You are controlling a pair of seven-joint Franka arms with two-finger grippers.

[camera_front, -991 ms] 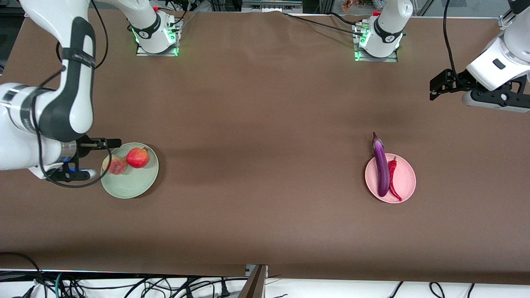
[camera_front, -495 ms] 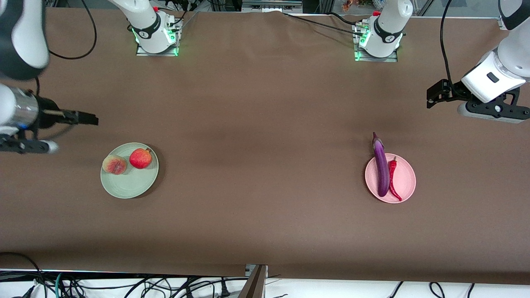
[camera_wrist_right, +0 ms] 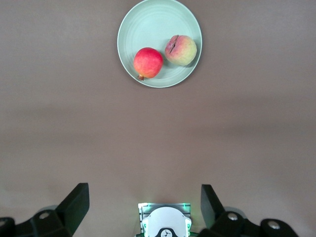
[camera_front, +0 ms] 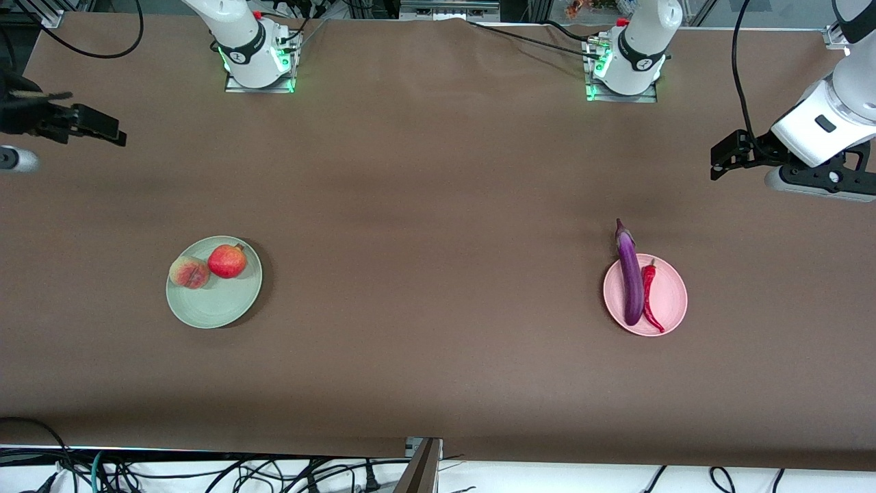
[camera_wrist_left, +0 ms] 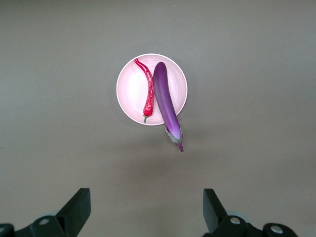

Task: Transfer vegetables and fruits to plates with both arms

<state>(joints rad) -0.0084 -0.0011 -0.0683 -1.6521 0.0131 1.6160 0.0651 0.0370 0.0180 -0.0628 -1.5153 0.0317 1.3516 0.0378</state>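
Status: all four items plated; left arm nearly still, right arm still drawing back, and the sound course appears to be keeping each high and well apart from its plate, left gripper (camera_front: 718, 154) over bare table toward the left arm's end, right gripper (camera_front: 102, 130) over bare table toward the right arm's end, both with fingers spread wide and holding nothing.

Pink plate (camera_front: 674, 294): eggplant (camera_front: 630, 281), long axis running toward and away from the front camera, stem end overhanging the rim toward the bases; chili pepper (camera_front: 649, 291) beside it, nearly parallel.

Pale green plate (camera_front: 219, 308): peach (camera_front: 189, 272) and pomegranate (camera_front: 227, 261) side by side, apparently touching.

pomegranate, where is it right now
The pomegranate sits on the pale green plate toward the right arm's end of the table, touching the peach beside it.
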